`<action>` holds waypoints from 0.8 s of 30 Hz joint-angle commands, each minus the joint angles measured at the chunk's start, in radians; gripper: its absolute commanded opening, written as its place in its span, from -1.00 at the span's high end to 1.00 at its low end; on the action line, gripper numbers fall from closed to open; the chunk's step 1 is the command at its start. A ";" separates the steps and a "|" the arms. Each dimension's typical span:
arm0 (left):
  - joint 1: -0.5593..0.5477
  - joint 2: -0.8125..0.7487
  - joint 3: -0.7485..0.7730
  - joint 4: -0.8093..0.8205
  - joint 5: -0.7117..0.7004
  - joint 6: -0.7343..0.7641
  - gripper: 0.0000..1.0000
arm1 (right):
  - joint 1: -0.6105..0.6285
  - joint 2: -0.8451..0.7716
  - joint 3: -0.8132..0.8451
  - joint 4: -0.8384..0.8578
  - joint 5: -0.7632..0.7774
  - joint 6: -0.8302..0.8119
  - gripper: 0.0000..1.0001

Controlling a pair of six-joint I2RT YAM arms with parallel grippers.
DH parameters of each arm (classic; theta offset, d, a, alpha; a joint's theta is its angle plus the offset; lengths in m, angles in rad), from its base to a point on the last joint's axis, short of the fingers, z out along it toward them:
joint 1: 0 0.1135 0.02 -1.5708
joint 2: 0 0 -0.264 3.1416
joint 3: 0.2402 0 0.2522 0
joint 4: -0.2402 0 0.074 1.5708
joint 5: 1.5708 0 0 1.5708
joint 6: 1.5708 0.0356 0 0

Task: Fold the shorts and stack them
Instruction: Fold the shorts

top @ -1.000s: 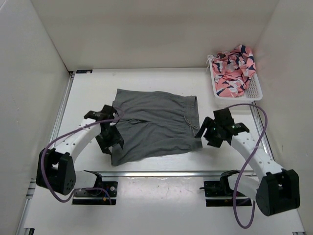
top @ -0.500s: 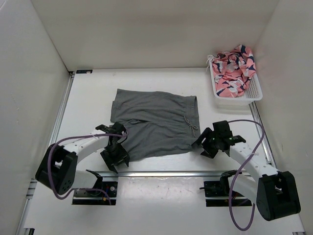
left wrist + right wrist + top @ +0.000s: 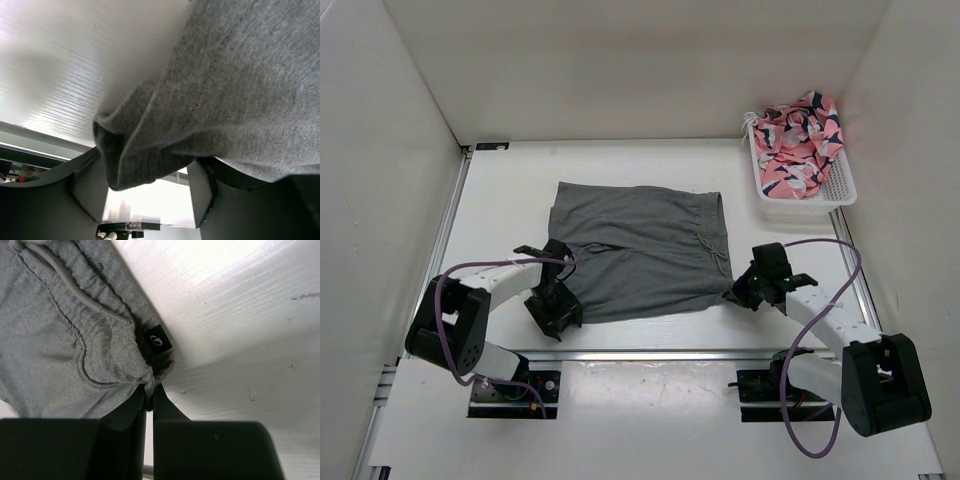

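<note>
The grey shorts (image 3: 640,250) lie spread flat mid-table, waistband to the right. My left gripper (image 3: 552,306) sits at their near-left leg corner. In the left wrist view, that gripper (image 3: 145,195) is open and a bunched fold of the leg hem (image 3: 130,160) hangs between its fingers (image 3: 202,192) without being pinched. My right gripper (image 3: 742,290) is at the near-right waistband corner. Seen from the right wrist, the gripper (image 3: 149,392) is shut on a pinch of the waistband (image 3: 115,365), just below a small black label (image 3: 159,338) and near the drawstring (image 3: 75,290).
A white basket (image 3: 840,190) at the back right holds a crumpled pink patterned cloth (image 3: 800,135). White walls close in the table on the left, back and right. A metal rail (image 3: 650,353) runs along the near edge.
The right gripper came down and closed on the waistband's near corner. The left arm drew back toward the near edge, its open gripper now at the near-left leg corner.
</note>
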 commanded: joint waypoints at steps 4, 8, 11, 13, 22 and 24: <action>0.016 -0.028 0.027 -0.021 -0.076 -0.009 -0.26 | -0.004 -0.037 0.004 -0.039 0.057 0.018 1.00; 0.016 -0.174 0.046 -0.105 -0.131 -0.079 -0.12 | -0.004 -0.037 0.004 -0.048 0.057 0.018 1.00; 0.016 -0.271 0.046 -0.145 -0.141 -0.128 -0.06 | -0.004 -0.037 0.015 -0.039 0.048 0.008 1.00; 0.016 -0.294 0.046 -0.145 -0.152 -0.142 -0.15 | -0.004 -0.037 0.015 -0.039 0.048 0.008 1.00; 0.004 -0.224 -0.041 -0.069 -0.096 -0.142 -0.23 | -0.004 -0.037 0.015 -0.039 0.038 -0.001 1.00; -0.005 -0.210 -0.073 -0.052 -0.107 -0.153 -0.19 | -0.004 -0.037 0.015 -0.039 0.029 -0.001 1.00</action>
